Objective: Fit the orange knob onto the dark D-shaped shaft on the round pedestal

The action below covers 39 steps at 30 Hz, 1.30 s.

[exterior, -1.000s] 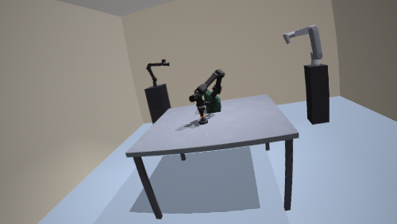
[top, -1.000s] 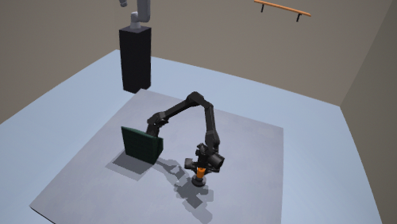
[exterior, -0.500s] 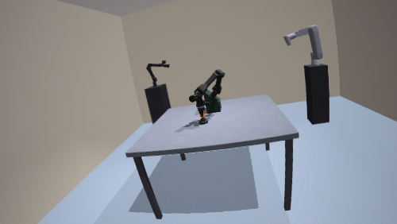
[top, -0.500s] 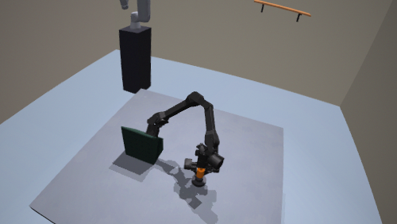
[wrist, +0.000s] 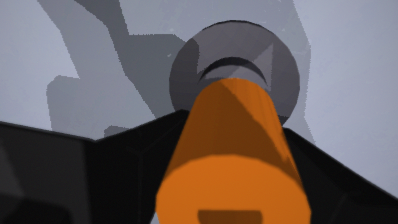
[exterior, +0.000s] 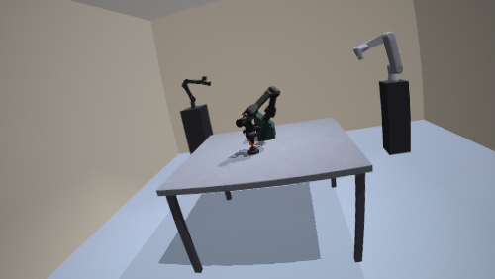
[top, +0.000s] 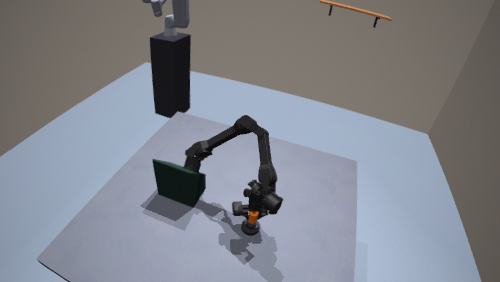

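The orange knob [top: 253,217] [wrist: 232,187] stands roughly upright between the fingers. My gripper [top: 253,215] [exterior: 252,141] [wrist: 231,127] is shut on it, pointing down. The dark round pedestal [top: 245,231] [exterior: 253,152] [wrist: 235,37] is directly below the knob. In the top view a short greyish section shows between the knob's lower end and the pedestal's wide base, so the knob is not down on that base. The wrist view shows a slot-like mark on the knob's top. The knob hides the shaft's top and its flat side; how far the shaft is inside cannot be told.
A dark green angled block [top: 179,184] [exterior: 267,130] stands on the grey table [top: 310,200] [exterior: 307,148] beside the arm's base. Shadows of the arm fall around the pedestal. Two other arms on black stands are beyond the table, and an orange rail [top: 355,10] is on the wall.
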Tool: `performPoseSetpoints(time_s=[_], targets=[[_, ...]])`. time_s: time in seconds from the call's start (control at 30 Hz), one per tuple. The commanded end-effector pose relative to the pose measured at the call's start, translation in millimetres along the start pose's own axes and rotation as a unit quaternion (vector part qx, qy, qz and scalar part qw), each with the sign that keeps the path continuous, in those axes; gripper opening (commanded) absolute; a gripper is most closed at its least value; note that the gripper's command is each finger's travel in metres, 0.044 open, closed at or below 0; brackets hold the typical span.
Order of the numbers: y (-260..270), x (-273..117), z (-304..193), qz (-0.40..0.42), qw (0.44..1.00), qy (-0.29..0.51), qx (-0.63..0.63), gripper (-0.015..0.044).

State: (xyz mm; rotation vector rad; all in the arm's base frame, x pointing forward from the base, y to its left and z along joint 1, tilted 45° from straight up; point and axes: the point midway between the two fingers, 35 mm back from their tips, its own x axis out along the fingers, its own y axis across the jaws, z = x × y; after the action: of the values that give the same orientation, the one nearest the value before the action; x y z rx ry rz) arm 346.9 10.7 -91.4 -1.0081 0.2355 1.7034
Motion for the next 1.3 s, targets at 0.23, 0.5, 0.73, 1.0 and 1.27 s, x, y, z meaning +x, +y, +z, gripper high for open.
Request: performPoseSetpoints(time_s=[0.23,0.5,0.73,1.0,1.27], targets=[[-1.7,2.1,-2.4,-0.003,1.000,0.002,-0.008,0.0000],[-0.9,1.7,-1.5,-0.003,1.000,0.002,-0.008,0.0000],[0.6,-2.1,1.1,-0.003,1.000,0.002,-0.021,0.0000],[0.2,-3.1,0.9,-0.003,0.994,0.003,-0.112,0.0000],[0.7,-0.7,-1.8,-0.003,0.994,0.003,-0.112,0.0000]])
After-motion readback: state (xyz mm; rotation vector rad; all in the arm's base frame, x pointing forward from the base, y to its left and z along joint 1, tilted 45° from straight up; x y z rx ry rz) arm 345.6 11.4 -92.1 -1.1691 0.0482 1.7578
